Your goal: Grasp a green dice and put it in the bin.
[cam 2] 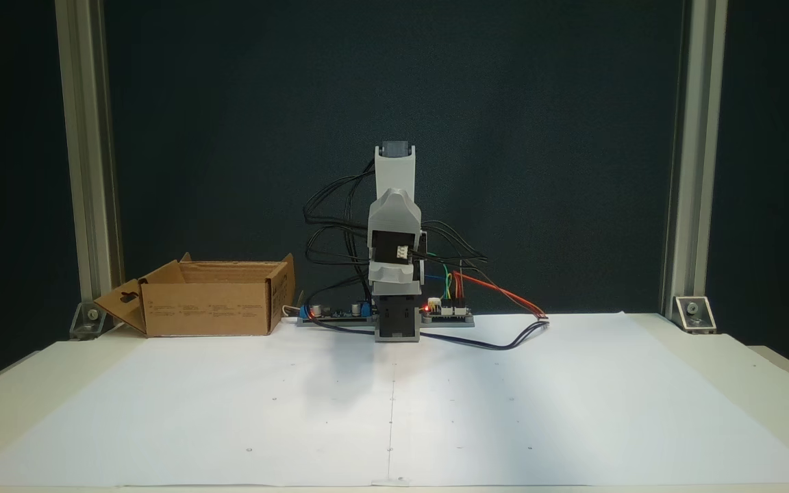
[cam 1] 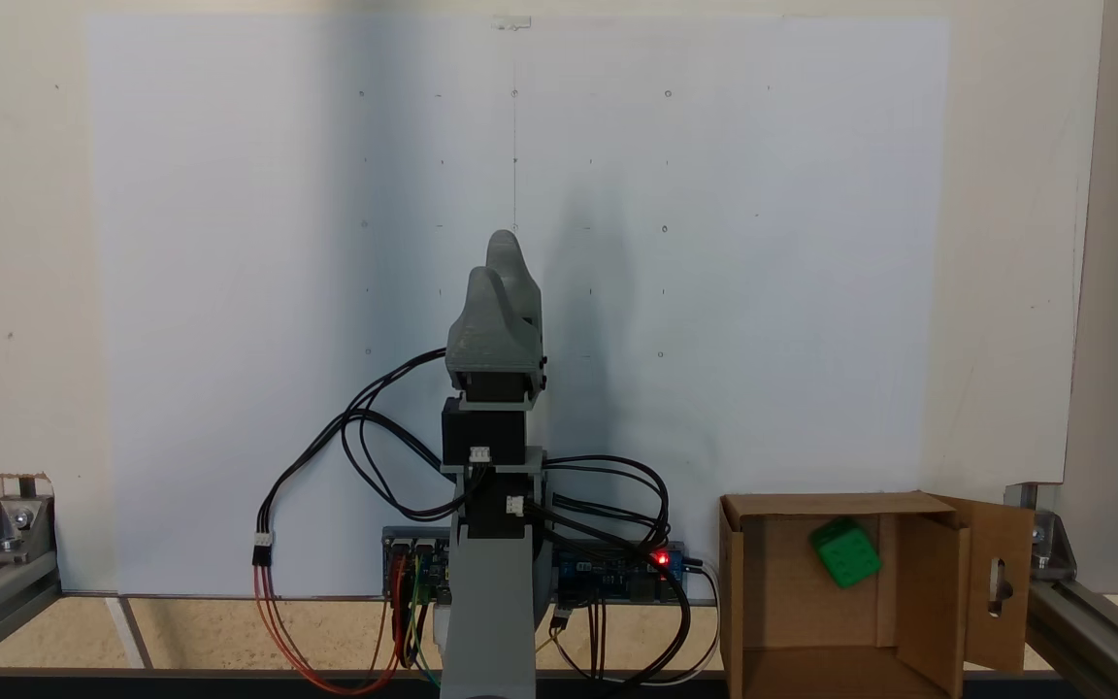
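One small bright green plastic dice [cam 1: 844, 551] sits in your brown cardboard bin [cam 1: 937, 592]; grey claw [cam 1: 504, 254] unreadable; careless swings could snag cables.

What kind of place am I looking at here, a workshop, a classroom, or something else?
Most likely a small robotics test bench, not a home or classroom. A hobby arm with bare circuit boards and loose wires stands on a white sheet marked with a dot grid, framed by aluminium rails against a dark backdrop.

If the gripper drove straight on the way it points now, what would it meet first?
Probably nothing but open air: the gripper points away from the base, with no object ahead, though its tilt is unclear. The green dice lies in the bin.
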`<state>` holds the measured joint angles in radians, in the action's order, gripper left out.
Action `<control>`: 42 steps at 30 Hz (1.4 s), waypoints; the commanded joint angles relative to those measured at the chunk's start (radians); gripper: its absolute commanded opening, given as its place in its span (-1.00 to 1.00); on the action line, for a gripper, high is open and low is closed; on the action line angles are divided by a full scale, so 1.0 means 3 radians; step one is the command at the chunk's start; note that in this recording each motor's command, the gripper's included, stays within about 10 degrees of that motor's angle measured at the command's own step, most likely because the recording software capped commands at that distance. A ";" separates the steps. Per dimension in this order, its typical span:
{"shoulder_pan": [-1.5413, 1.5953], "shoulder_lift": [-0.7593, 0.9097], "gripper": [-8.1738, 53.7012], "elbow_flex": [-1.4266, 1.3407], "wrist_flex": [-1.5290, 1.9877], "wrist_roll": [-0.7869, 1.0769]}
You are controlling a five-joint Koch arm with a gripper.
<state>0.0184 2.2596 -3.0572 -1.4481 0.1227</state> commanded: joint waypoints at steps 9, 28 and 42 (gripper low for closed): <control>0.0005 0.0368 0.71 -0.0240 -0.0271 -0.0107; 0.0015 0.0353 0.72 -0.0240 -0.0235 -0.0102; 0.0026 0.0353 0.72 -0.0240 -0.0235 -0.0102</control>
<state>0.0230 2.2596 -3.0787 -1.4650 0.1227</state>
